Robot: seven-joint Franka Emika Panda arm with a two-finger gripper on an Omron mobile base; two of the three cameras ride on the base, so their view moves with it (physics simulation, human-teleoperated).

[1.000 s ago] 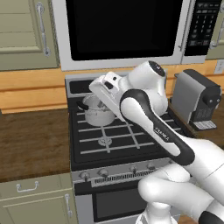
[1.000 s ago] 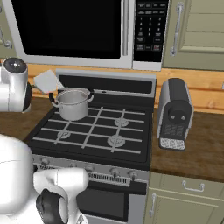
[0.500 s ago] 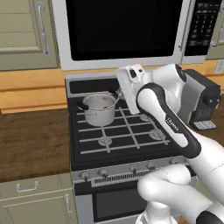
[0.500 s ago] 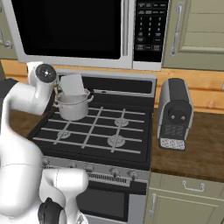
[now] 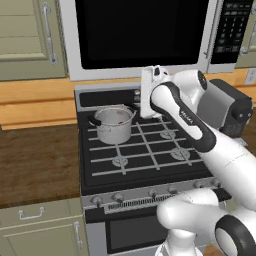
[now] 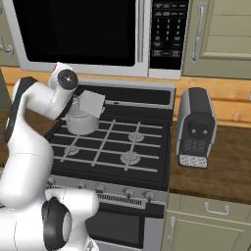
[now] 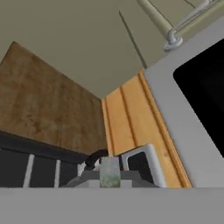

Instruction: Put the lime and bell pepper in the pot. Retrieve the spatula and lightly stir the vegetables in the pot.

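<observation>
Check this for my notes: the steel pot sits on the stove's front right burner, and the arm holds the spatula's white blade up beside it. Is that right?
One thing is wrong. The pot sits on the back left burner of the stove, not the front right, as the left base view shows. The rest stands: the spatula has its white blade raised beside the pot.
</observation>
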